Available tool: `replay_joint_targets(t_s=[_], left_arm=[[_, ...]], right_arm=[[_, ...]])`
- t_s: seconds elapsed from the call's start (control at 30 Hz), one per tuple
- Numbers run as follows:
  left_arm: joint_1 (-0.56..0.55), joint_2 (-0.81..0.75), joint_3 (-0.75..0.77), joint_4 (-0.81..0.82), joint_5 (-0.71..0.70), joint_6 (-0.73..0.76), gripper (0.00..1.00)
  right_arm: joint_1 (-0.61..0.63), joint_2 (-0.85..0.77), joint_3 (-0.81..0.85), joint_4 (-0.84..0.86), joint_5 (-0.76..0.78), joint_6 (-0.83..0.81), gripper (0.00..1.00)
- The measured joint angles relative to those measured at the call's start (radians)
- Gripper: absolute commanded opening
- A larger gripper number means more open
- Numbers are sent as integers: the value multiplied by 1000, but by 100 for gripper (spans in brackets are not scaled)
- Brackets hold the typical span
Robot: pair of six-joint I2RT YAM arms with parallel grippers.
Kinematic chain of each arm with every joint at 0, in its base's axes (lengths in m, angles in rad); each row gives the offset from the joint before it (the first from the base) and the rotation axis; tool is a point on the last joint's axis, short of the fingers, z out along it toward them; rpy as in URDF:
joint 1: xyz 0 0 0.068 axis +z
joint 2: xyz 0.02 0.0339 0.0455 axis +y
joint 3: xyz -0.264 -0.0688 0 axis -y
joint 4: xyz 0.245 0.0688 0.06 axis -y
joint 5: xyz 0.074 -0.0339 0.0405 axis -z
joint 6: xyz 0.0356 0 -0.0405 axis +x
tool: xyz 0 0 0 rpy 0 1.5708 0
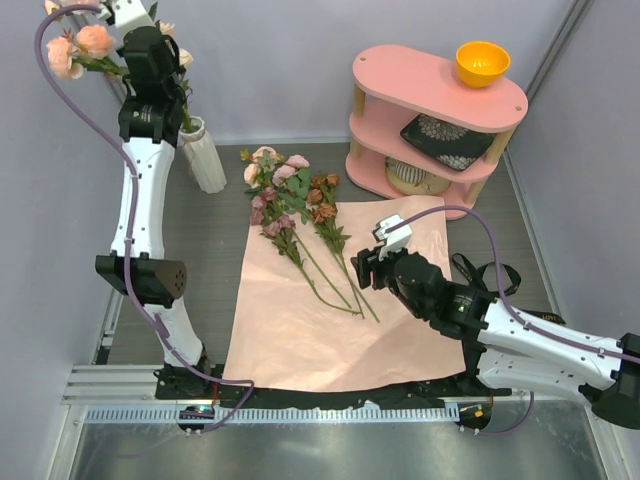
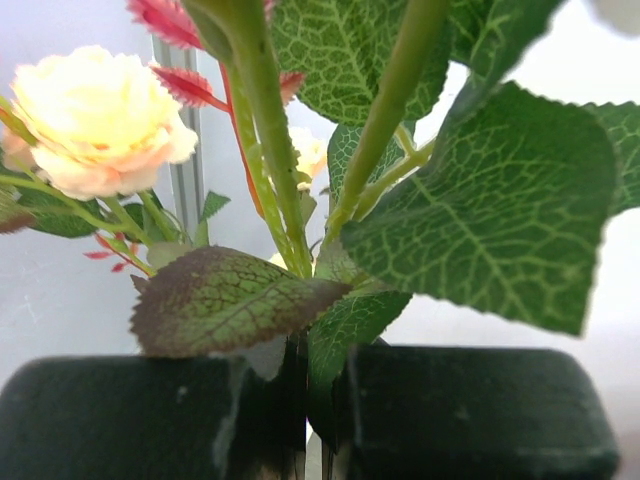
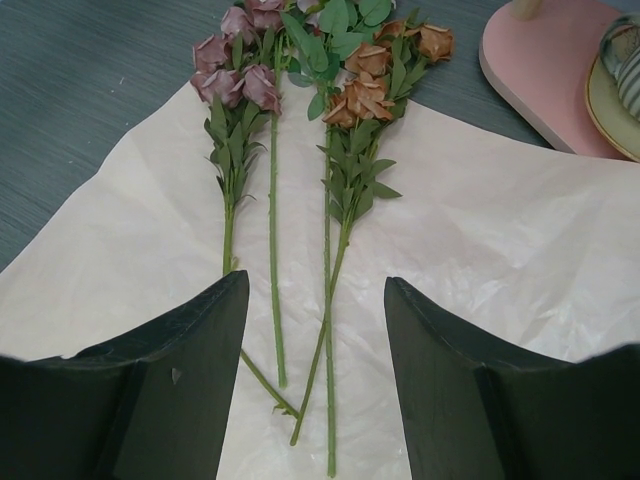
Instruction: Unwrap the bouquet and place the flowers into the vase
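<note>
several flowers (image 1: 298,215) on paper (image 1: 330,335); left tool (image 2: 320,410) pinches stem (image 2: 268,170).

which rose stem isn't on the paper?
The peach-pink rose stem clamped in the left gripper, near the white ribbed vase; the other stems lie on pink paper.

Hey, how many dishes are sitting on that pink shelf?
4: an orange bowl on the top level, a dark patterned plate on the middle level, and a striped bowl on a cream plate on the bottom level, half hidden. More could be tucked behind.
</note>
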Motion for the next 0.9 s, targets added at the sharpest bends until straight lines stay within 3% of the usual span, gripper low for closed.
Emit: replay_joint_targets(t_s=[0.17, 0.2, 0.23, 0.27, 0.37, 0.4, 0.67, 0.73, 0.8, 0.9], left_arm=[[0, 0, -80, 8, 7, 1, 0], [0, 0, -99, 12, 8, 1, 9], [0, 0, -117, 15, 9, 2, 27], [0, 0, -131, 17, 10, 2, 60], [0, 0, -159, 13, 16, 5, 93], [0, 0, -172, 15, 15, 0, 97], [0, -121, -457, -16, 60, -81, 100], [1, -192, -568, -32, 111, -119, 99], [1, -265, -666, -42, 171, -161, 96], [3, -411, -852, -30, 327, -228, 92]], right_arm=[[0, 4, 0, 0, 1, 1, 62], [0, 4, 0, 0, 1, 0, 63], [0, 4, 0, 0, 1, 1, 63], [0, 4, 0, 0, 1, 1, 63], [0, 4, 0, 0, 1, 4, 63], [0, 5, 0, 0, 1, 5, 62], [0, 25, 0, 9, -10, 14, 63], [0, 42, 0, 13, -17, 17, 63], [0, 73, 3, 16, -27, 21, 73], [0, 154, 19, 14, -45, 39, 75]])
